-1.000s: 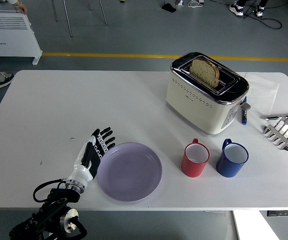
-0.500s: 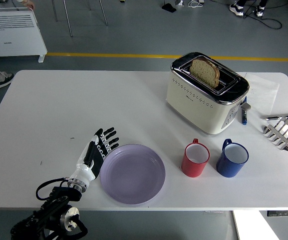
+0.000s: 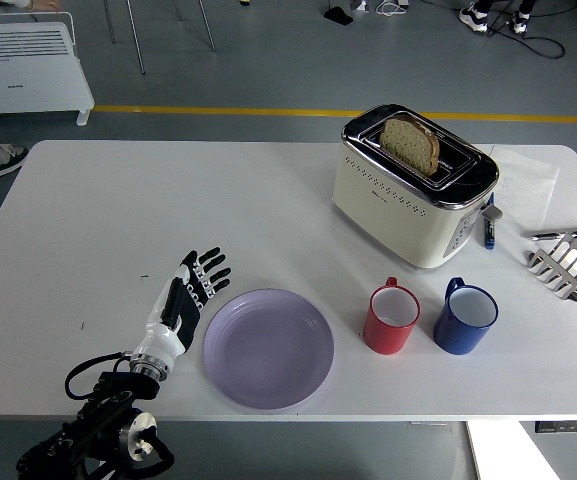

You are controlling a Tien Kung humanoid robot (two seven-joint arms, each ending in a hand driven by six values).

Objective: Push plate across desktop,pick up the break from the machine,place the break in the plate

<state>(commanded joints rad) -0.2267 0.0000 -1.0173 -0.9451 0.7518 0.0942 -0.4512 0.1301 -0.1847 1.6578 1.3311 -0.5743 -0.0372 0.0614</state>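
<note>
White table (image 3: 98, 200), left hand (image 3: 183, 300) flat, fingers spread, just beside lilac plate (image 3: 268, 348), bread (image 3: 410, 142) in toaster (image 3: 408, 205)

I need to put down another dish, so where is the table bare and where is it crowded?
Bare: the whole far-left stretch of the table, beyond the left hand and left of the toaster. Crowded: the right side, with toaster, red mug, blue mug and rack.
</note>
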